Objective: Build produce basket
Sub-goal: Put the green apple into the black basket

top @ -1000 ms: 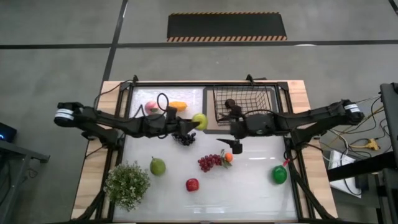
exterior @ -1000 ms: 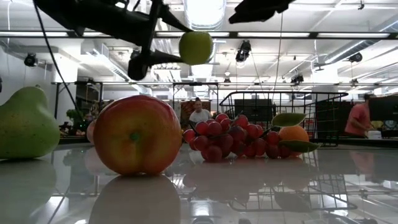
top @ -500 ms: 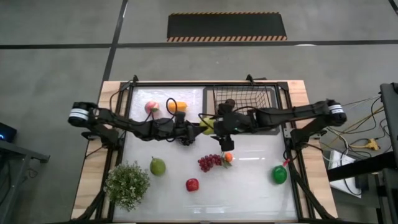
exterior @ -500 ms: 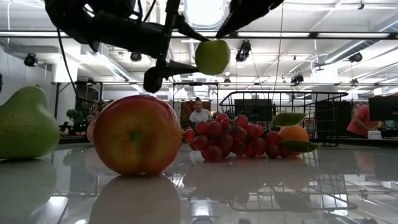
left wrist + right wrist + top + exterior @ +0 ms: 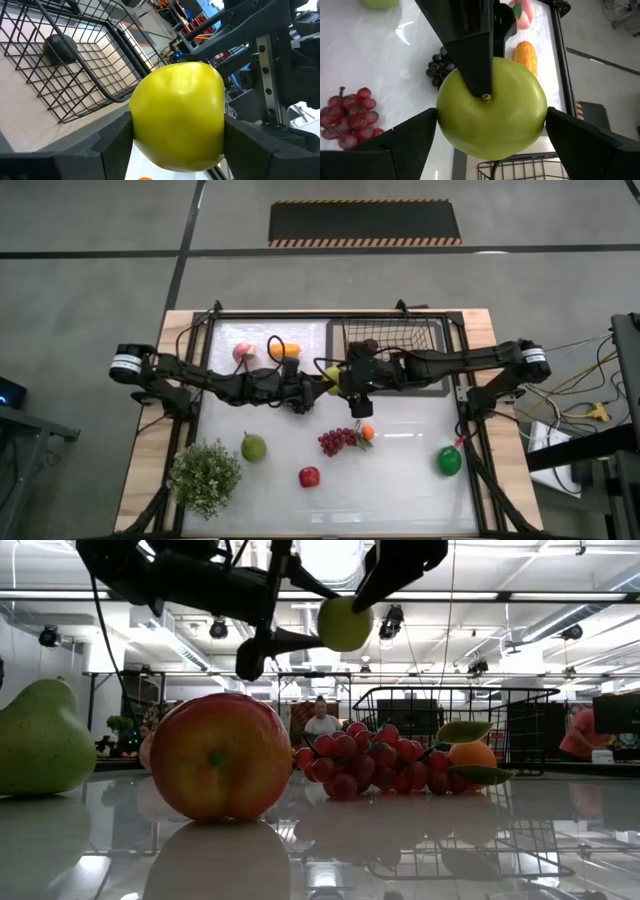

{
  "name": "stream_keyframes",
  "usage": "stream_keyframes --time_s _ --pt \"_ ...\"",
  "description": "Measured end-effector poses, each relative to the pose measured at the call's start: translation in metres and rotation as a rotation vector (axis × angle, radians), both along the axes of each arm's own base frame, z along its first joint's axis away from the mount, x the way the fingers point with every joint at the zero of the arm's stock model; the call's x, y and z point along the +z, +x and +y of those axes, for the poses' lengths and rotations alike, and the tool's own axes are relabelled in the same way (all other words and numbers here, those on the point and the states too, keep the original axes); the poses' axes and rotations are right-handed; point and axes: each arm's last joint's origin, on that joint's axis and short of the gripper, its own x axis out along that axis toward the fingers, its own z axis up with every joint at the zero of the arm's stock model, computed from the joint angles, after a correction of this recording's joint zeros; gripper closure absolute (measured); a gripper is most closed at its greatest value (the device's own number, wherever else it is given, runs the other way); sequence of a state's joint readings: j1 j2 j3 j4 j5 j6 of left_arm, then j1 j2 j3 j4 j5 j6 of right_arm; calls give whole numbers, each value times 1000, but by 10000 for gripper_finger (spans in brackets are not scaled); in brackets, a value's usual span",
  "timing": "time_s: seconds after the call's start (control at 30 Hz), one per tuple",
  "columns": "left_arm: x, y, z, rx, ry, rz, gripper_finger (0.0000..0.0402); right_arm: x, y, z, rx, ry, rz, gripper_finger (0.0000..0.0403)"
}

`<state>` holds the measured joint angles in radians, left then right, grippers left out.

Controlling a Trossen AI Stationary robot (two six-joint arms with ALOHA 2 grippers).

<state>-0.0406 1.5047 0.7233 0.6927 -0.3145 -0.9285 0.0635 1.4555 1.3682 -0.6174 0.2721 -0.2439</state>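
The green apple (image 5: 345,623) hangs above the table (image 5: 400,480), just beside the basket (image 5: 392,340), clamped in the left end effector (image 5: 322,380). The right end effector (image 5: 345,377) straddles the same apple, its fingers (image 5: 410,140) spread apart on either side. Red grapes (image 5: 335,442) lie below.

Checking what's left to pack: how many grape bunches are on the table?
2. Dark grapes lie mid-table under the left arm; red grapes lie nearer the front, beside the tangerine. None seem hidden.
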Motion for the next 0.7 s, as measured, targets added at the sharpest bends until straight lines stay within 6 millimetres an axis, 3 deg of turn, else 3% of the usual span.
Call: stream_keyframes --time_s 0.23,0.43,0.7 --pt "2 1 0 4 4 -4 157 1 -1 0 6 -3 -5 80" --pt "3 1 0 6 -1 -13 129 2 -1 0 3 5 -10 116" --pt "3 1 0 5 -1 -15 103 2 -1 1 -5 17 -9 114"
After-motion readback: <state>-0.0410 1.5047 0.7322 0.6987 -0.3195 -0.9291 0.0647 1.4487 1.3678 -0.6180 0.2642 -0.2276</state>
